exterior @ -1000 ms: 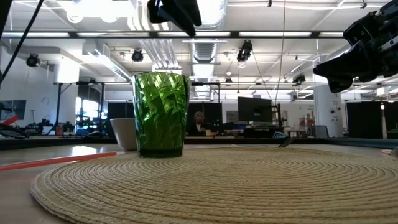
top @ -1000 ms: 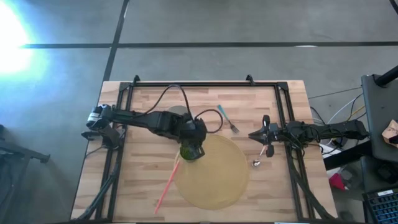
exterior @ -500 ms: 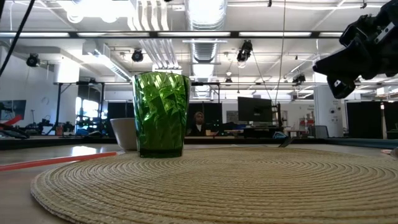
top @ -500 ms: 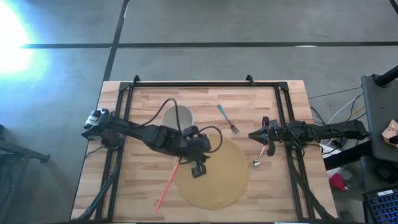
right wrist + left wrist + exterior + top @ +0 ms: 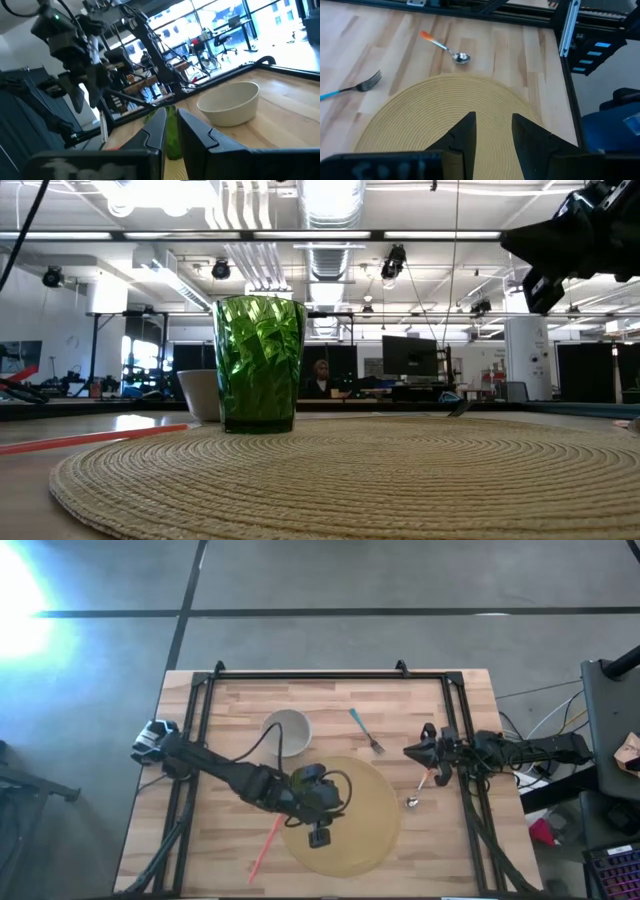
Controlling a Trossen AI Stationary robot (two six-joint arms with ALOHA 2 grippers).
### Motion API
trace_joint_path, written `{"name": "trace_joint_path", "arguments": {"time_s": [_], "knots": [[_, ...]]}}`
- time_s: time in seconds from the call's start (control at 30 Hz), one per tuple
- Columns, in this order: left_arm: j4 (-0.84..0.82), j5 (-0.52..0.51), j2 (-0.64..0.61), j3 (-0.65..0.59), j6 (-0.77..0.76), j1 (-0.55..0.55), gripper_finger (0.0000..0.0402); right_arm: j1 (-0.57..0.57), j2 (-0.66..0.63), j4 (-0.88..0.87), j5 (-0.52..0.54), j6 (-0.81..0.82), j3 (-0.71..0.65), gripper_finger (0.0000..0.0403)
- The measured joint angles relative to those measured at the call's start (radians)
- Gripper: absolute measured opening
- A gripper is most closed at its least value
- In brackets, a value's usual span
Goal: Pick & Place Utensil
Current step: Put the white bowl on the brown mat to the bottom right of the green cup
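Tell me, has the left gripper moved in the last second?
Yes. In the high view the left gripper has drawn back from beside the white bowl toward the near edge of the round mat.

You've got decent room on the right half of the woven placemat [image 5: 365,825], nothing sits on it there. On its left part the left gripper [image 5: 319,835] and that arm's cable hang over the mat, and the green cup [image 5: 258,363] stands there too, so that side is crowded. The white bowl [image 5: 286,731] sits beyond the mat. The blue-handled fork [image 5: 365,731] lies on bare wood between the bowl and the right gripper [image 5: 410,752]. The spoon [image 5: 420,789] lies just off the mat's right edge, under the right arm. The orange straw [image 5: 265,844] runs along the mat's left edge.
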Motion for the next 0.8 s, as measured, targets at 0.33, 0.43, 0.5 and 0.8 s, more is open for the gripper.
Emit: {"name": "trace_joint_path", "arguments": {"time_s": [0.33,0.43,0.5,0.8], "knots": [[0.265,-0.001,-0.039,-0.196,0.000,-0.012,0.0103,0.000,0.000,0.004,0.000,0.011,0.004,0.0093],[0.392,-0.001,-0.070,-0.295,-0.006,-0.018,0.0098,0.000,0.001,0.004,0.000,0.011,0.021,0.0112],[0.494,0.000,-0.099,-0.362,-0.004,-0.025,0.0096,0.000,0.001,0.005,0.000,0.011,0.036,0.0122],[0.707,-0.053,-0.260,-0.586,0.045,-0.048,0.0092,0.000,0.051,-0.072,0.003,0.004,0.164,0.0143]]}}
